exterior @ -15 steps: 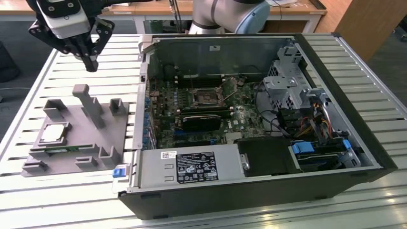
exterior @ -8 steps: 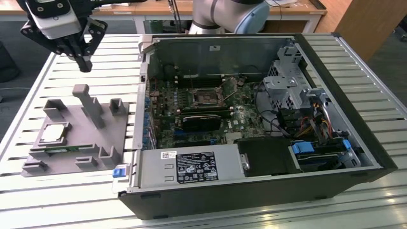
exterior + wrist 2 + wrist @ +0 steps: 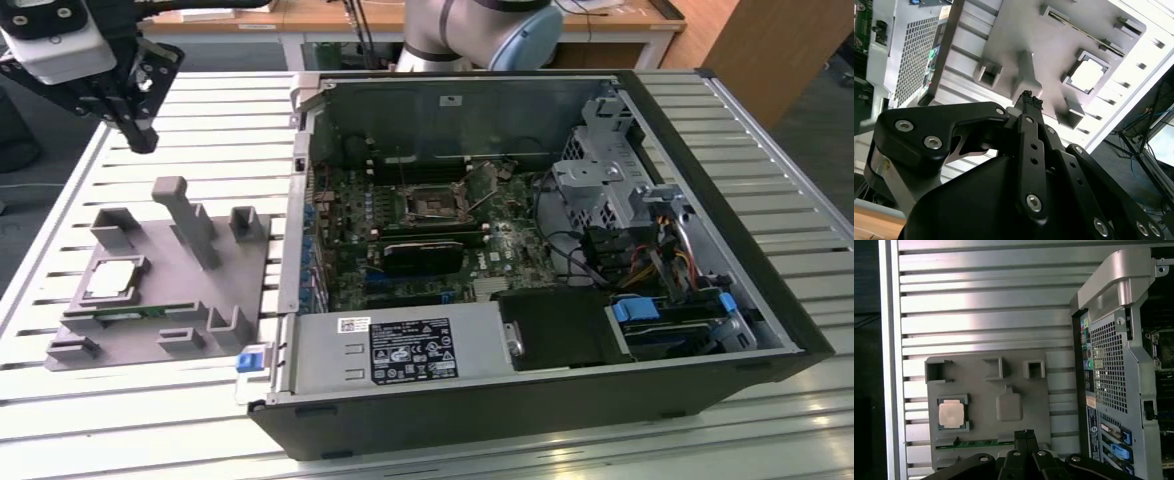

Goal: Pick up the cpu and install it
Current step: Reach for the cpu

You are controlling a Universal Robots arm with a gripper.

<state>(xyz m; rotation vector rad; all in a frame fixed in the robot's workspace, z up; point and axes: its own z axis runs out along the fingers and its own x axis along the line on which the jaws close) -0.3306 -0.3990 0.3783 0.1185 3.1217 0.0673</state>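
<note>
Up above the grey holder, your gripper (image 3: 140,140) hangs with its fingers pressed together on nothing; both wrist views show the tips meeting. It is well apart from the cpu (image 3: 114,280), which lies flat in its square pocket on the grey holder (image 3: 200,295). That pocket is at the exterior view's left, beside the open computer case (image 3: 441,110). To pick well, I'd judge you should spread the fingers before descending. Come straight down over the chip, clear of the tall post (image 3: 180,215), and grip two opposite edges. Glare washes out the chip's top in the second wrist view, so I cannot tell its corner mark. The pocket lips hide its edges. Inside the case, whether the socket (image 3: 430,205) stands open is hard to make out.
</note>
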